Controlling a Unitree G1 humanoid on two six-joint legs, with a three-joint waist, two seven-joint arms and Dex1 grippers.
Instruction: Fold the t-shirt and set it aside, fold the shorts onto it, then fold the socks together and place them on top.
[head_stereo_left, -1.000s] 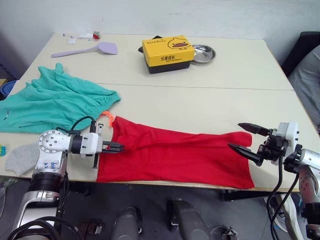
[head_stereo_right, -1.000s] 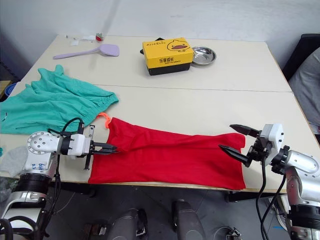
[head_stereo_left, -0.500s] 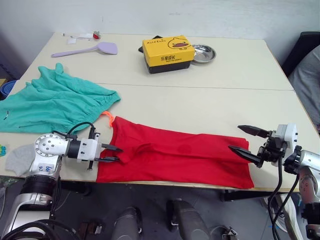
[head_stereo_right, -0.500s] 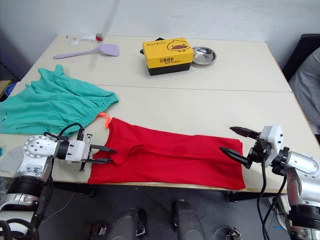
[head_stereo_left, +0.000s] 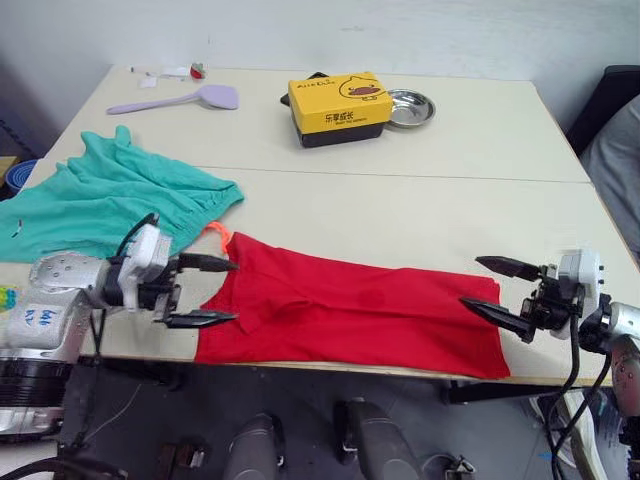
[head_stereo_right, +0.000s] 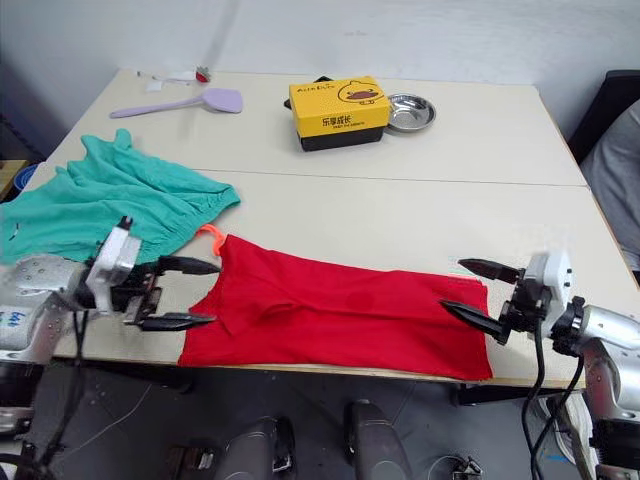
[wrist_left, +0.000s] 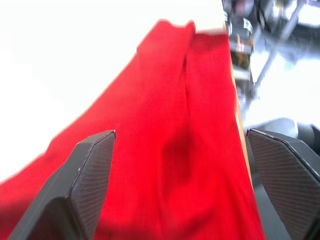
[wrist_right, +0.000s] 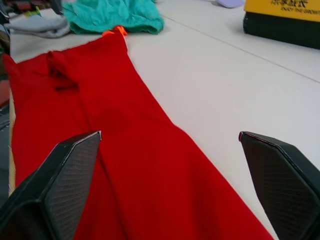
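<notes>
Claws (head_stereo_left: 208, 291) (head_stereo_left: 500, 295) both gaped wide (nothing gripped), flanking opposite ends of shirt (head_stereo_left: 360, 315) spread between.

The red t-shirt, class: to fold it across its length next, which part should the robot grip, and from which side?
Probably the two short ends. The t-shirt lies as a long flat strip along the table's near edge, with the left gripper and the right gripper open at either end, so each can slide in level from its own side and pinch the end's edge.
</notes>
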